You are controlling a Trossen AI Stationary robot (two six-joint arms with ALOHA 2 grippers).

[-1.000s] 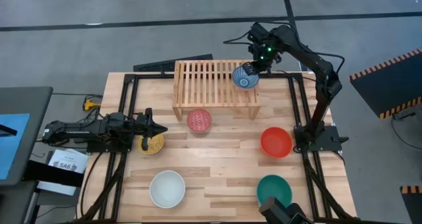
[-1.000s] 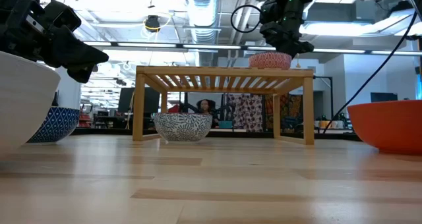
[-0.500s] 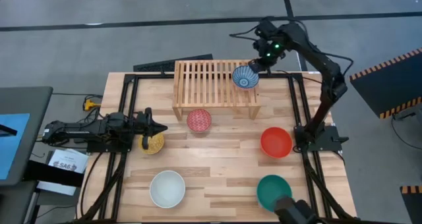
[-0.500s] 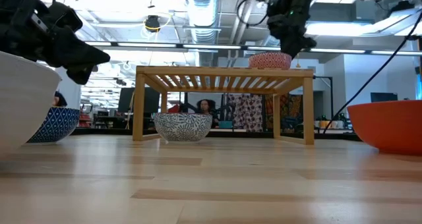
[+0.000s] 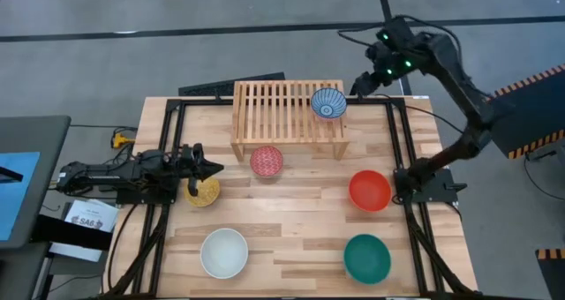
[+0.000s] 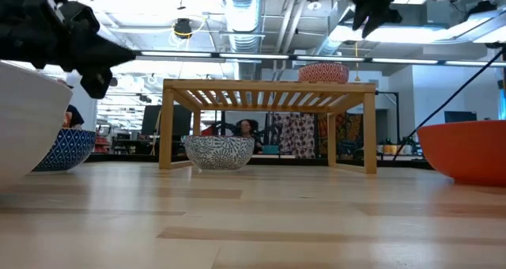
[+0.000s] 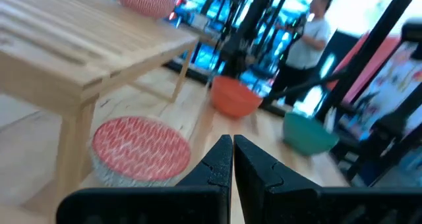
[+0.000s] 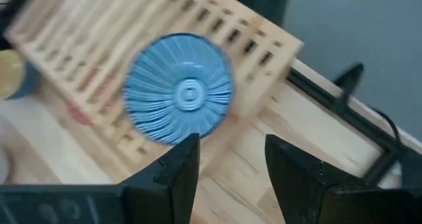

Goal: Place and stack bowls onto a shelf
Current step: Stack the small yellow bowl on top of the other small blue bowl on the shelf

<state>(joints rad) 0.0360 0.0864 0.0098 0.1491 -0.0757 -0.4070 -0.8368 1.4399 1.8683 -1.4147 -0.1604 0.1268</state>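
The blue-and-white striped bowl point(image 5: 328, 103) rests upright on the slatted top of the shelf point(image 5: 275, 106), at the 3 o'clock end, leaving the rest of the slats free for further bowls. The right gripper point(image 5: 365, 82) hangs just beyond that end of the shelf, toward 2 o'clock from the bowl; its fingers point(image 8: 173, 171) stand apart with nothing between them, so the bowl is judged released. The left gripper point(image 5: 208, 168) hovers at the table's 9 o'clock side, over the yellow patterned bowl point(image 5: 205, 192), jaws pressed together and empty. Five bowls sit on the plank tabletop point(image 5: 300, 221): the pink-red patterned bowl point(image 5: 267, 161) just in front of the shelf, the red bowl point(image 5: 369, 190) at 3 o'clock, the teal bowl point(image 5: 366, 258) at 5 o'clock, and the white bowl point(image 5: 223, 252) at 7 o'clock. All are small, round and smooth-walled, apparently glazed, and similar in size, which should allow nesting. The shelf is pale wood with gaps between slats.
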